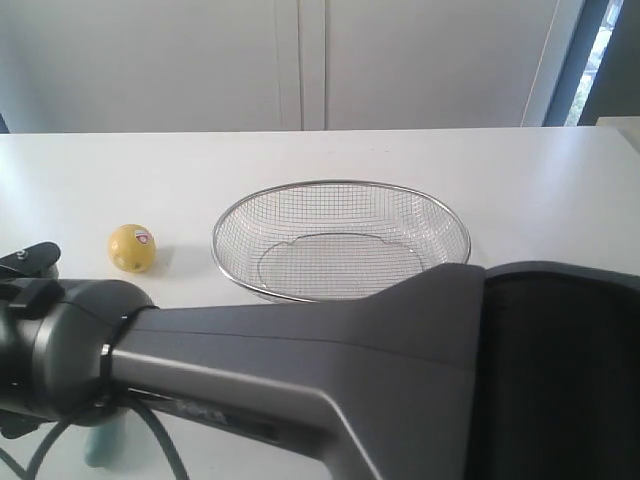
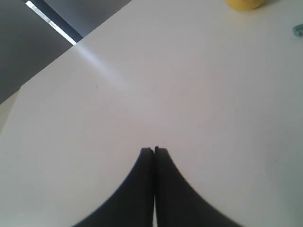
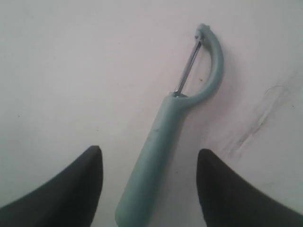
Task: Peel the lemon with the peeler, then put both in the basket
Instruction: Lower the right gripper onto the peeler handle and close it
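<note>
dark arm point(image 1: 350, 350) blocking the white table's point(image 1: 80, 180) front, right gripper point(image 3: 149, 152) standing spread astride the slim teal peeler point(image 3: 161, 137), left gripper point(image 2: 155, 150) sitting pressed together, round yellow lemon point(image 1: 132, 247) lying near the oval wire-mesh basket point(image 1: 340, 184)

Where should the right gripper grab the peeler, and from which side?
Take the peeler by its straight teal handle, mid-length, coming straight down from above. It lies flat on the table, and the open right gripper straddles the handle across its narrow width. Avoid the looped head: thin, curved, bladed.
</note>
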Robot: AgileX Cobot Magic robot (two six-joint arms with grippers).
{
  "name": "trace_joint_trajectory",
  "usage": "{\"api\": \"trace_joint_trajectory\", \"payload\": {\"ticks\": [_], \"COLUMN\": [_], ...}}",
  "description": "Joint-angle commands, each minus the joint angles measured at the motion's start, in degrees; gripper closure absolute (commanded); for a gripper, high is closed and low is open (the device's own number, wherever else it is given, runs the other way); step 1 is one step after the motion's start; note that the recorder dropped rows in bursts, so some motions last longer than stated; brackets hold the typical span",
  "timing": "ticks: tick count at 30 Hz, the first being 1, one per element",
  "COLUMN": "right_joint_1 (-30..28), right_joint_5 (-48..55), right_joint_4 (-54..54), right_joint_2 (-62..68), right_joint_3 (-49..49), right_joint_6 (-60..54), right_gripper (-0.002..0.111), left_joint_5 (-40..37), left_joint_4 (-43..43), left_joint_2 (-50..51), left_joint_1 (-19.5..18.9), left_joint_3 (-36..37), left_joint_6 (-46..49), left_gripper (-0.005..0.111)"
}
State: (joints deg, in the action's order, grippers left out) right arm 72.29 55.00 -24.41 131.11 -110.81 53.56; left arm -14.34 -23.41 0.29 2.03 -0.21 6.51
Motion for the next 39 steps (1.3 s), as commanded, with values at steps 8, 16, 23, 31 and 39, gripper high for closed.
{"api": "trace_joint_trajectory", "payload": {"ticks": [8,16,23,31,39], "right_joint_1": [-1.24,-2.82,-3.53,-3.78,-3.78], "right_joint_5": [5.12,1.84,-2.74,-0.88,-1.84], "right_joint_4": [-1.34,3.84,5.84,5.97,6.54], "right_joint_2": [0.28,0.37,0.37,0.27,0.27], "right_joint_3": [-0.39,0.46,2.34,2.34,2.34], "right_joint_6": [0.64,-0.85,-0.64,-0.76,-2.01], "right_gripper": [0.053,0.057,0.057,0.057,0.057], "left_joint_5": [-0.33,-0.33,-0.33,-0.33,-0.33], "left_joint_4": [-2.10,-5.67,-6.25,-6.25,-6.25], "left_joint_2": [-0.29,-0.29,-0.29,-0.29,-0.29], "left_joint_1": [-0.03,-0.03,-0.03,-0.03,-0.03], "left_joint_3": [0.21,0.21,0.21,0.21,0.21], "left_joint_6": [-0.17,-0.18,-0.18,-0.18,-0.18], "left_gripper": [0.107,0.107,0.107,0.107,0.107]}}
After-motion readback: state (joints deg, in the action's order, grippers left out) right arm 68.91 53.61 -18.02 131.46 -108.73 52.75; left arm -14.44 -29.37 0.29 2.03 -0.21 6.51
